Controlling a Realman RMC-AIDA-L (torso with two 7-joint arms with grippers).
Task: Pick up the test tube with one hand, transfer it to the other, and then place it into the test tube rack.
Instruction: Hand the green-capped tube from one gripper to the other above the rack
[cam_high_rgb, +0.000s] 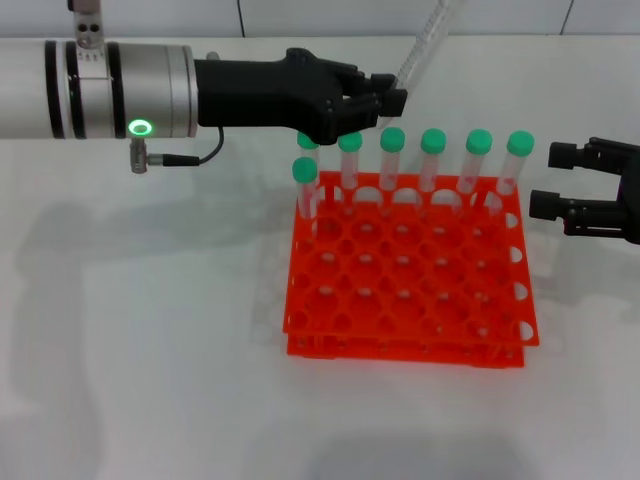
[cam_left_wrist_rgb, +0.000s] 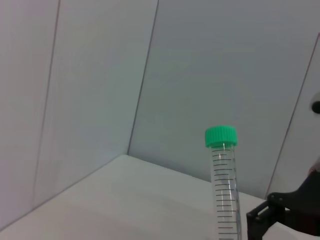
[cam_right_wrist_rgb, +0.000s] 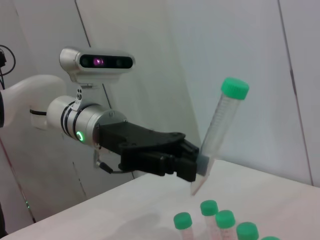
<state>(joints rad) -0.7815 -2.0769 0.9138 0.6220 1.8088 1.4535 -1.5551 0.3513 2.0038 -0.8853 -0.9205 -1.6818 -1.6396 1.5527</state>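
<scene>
1. Left gripper (cam_high_rgb: 392, 96) (black fingers, silver ribbed wrist, green status light) reaches in over the back edge of the rack (cam_high_rgb: 405, 330). It is clamped on the lower end of the test tube (cam_high_rgb: 424, 45), just above the tapered tip.
2. Right wrist view confirms it: left gripper (cam_right_wrist_rgb: 197, 167) pinches the tube (cam_right_wrist_rgb: 220, 125) near the bottom, green cap up, tube leaning away from the gripper. The pointed tip hangs in the air above the capped tubes.
3. Left wrist view: upper part of the tube (cam_left_wrist_rgb: 223, 185) with its green cap and graduation marks stands against the wall panels. The right gripper (cam_left_wrist_rgb: 280, 215) shows dark at the edge behind it.
4. Right gripper (cam_high_rgb: 560, 180) (all black) sits off the right side of the rack, near the back corner. Fingers spread, nothing between them, clear of tube and rack.
5. Rack is orange-red, two-tier, on the white table (cam_high_rgb: 150, 350). Six green-capped tubes (cam_high_rgb: 433, 160) stand along the back row; one more (cam_high_rgb: 305, 188) stands at the left end of the second row.
6. The held tube is above and behind the back row, not in any hole.
</scene>
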